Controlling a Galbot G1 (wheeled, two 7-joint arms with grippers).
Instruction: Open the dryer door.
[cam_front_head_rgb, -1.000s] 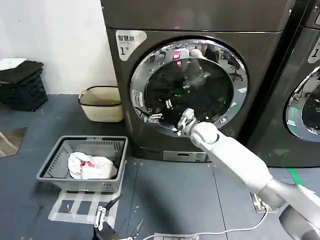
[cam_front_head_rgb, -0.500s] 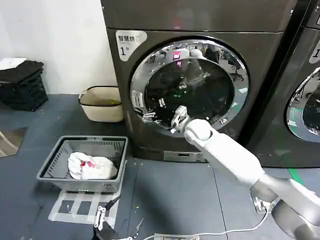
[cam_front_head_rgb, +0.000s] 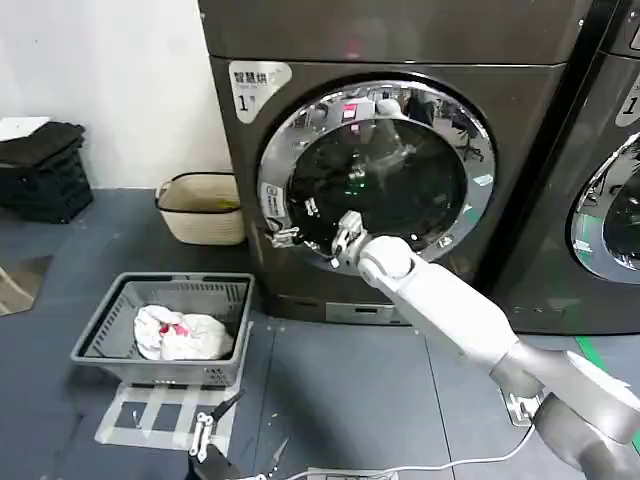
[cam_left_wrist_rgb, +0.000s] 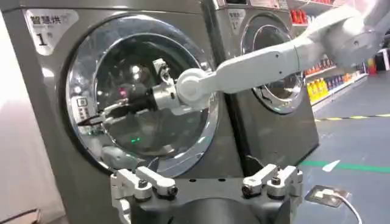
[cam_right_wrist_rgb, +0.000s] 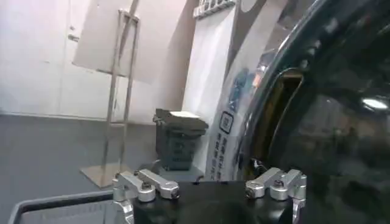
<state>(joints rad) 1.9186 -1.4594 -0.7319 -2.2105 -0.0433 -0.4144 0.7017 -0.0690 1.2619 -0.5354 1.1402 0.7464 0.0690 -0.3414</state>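
Observation:
The dryer door (cam_front_head_rgb: 380, 175) is a round porthole with a wide chrome ring and dark glass, and it lies flush with the dark grey machine marked "1". My right arm reaches across its lower half. The right gripper (cam_front_head_rgb: 285, 236) is open at the door's left rim, just below a small white label. In the left wrist view the same gripper (cam_left_wrist_rgb: 85, 120) points at that rim of the door (cam_left_wrist_rgb: 122, 67). The right wrist view looks along the chrome edge (cam_right_wrist_rgb: 341, 122), where a narrow dark slot shows. My left gripper (cam_front_head_rgb: 207, 432) hangs open and low over the floor, far from the door.
A grey laundry basket (cam_front_head_rgb: 110, 335) holding white cloth stands on the floor to the front left. A beige woven basket (cam_front_head_rgb: 200, 208) sits by the wall, with black crates (cam_front_head_rgb: 45, 170) farther left. A second machine (cam_front_head_rgb: 600, 200) stands on the right. A cable (cam_front_head_rgb: 450, 462) lies on the floor.
My right gripper has slid leftward across the lower door, just a short way to the left rim. The door has not swung. The left arm is still.

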